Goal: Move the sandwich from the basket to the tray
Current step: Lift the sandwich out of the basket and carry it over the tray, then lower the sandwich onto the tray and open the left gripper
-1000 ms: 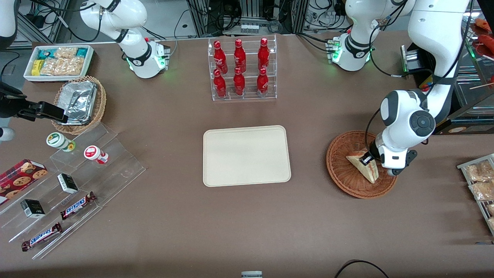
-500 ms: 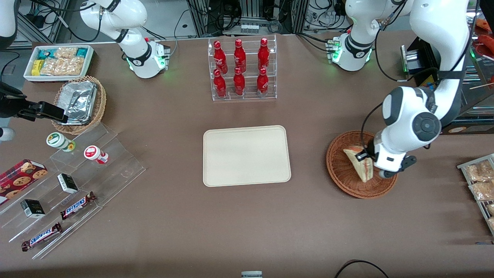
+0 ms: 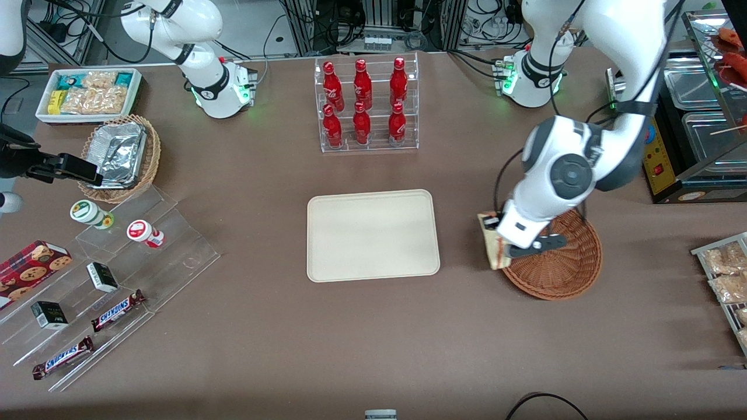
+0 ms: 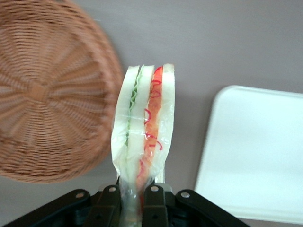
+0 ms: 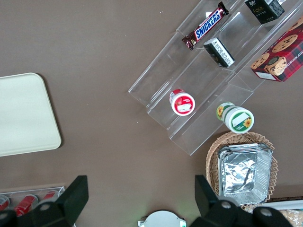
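My left gripper (image 3: pixel 501 242) (image 4: pixel 132 198) is shut on the sandwich (image 3: pixel 491 245) (image 4: pixel 144 137), a wrapped wedge with green and red filling. It hangs in the air over the rim of the reddish-brown wicker basket (image 3: pixel 566 265) (image 4: pixel 47 94), at the edge that faces the tray. Nothing lies in the basket. The cream tray (image 3: pixel 372 234) (image 4: pixel 255 151) (image 5: pixel 23 113) lies flat at the table's middle with nothing on it, a short gap of bare table between it and the basket.
A clear rack of red bottles (image 3: pixel 366 105) stands farther from the front camera than the tray. Clear steps with snack bars (image 3: pixel 117 309) and a tan basket of foil containers (image 3: pixel 119 154) lie toward the parked arm's end. Snack packets (image 3: pixel 726 274) lie at the working arm's end.
The left gripper has lifted the sandwich out of the basket's middle and carried it sideways to the basket's rim, toward the tray. The arm's wrist has swung over with it.
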Motion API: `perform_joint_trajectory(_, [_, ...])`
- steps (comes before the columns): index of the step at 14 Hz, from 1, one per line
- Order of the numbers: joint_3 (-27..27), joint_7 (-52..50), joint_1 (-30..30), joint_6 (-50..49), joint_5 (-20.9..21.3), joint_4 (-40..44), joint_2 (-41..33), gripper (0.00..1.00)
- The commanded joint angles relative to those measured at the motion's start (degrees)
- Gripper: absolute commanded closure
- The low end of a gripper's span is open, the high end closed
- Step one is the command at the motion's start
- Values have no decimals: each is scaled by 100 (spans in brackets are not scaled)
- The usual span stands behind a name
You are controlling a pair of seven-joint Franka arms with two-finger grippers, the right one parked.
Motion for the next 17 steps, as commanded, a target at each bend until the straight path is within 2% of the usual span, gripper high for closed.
perform_joint_trajectory(1, [48, -14, -507, -231, 26, 608, 481, 100])
perform_joint_trajectory(9, [74, -1164, -1615, -285, 52, 1724, 1501, 100])
perform_joint_trajectory(13, [74, -1946, -2081, -285, 333, 2427, 2098, 100])
perform_joint_trajectory(17, [83, -2413, -2450, -285, 404, 3043, 2626, 100])
